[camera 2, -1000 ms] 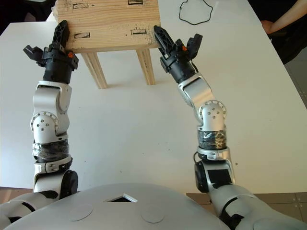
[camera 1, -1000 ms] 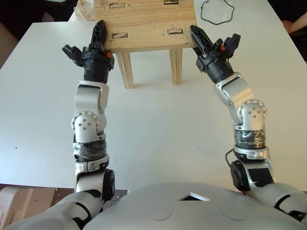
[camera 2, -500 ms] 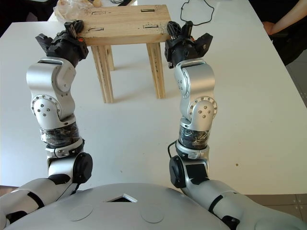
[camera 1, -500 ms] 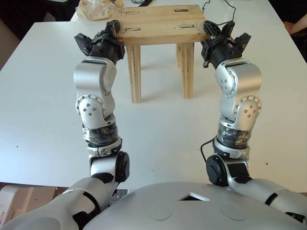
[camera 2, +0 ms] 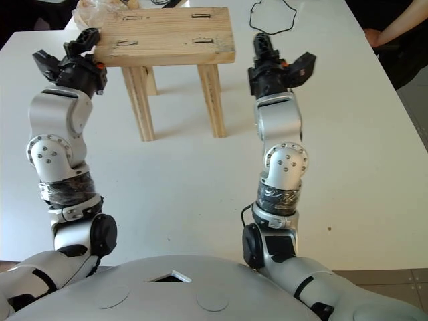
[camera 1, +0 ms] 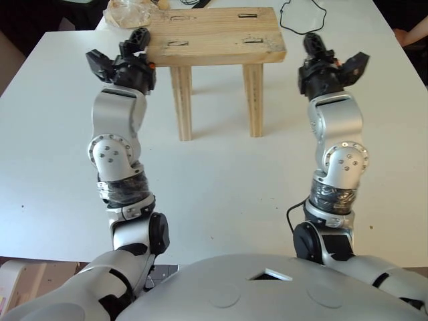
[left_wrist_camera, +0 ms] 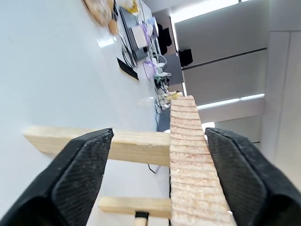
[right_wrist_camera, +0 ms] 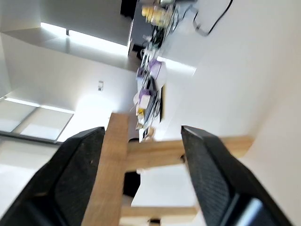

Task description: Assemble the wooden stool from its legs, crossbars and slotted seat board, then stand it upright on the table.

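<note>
Change: Both grippers have come off the ends of the seat since half a second ago; a second ago the stool was tipped with its top toward the head camera, and it now stands level.
Stool: stool (camera 1: 215,40) is assembled and upright on all its legs (camera 1: 181,100) in the far middle of the counter, its seat board (camera 2: 167,35) flat on top with four dark-edged slots showing.
Legs: in the left wrist view two legs run down below the seat's end.
Left gripper: left gripper (camera 1: 118,48) is raised at seat height just beside the left end of the seat, fingers spread wide, holding nothing; whether the near fingertip touches the corner cannot be told.
Right gripper: right gripper (camera 1: 334,53) is at seat height off the right end, with a visible gap to the wood, fingers spread wide, holding nothing.
Counter: white counter (camera 1: 60,107) carries the stool.
Behind: black cable (camera 1: 301,23) lies looped past the far right corner of the seat; a crumpled bag (camera 1: 126,12) lies past the far left corner.
</note>
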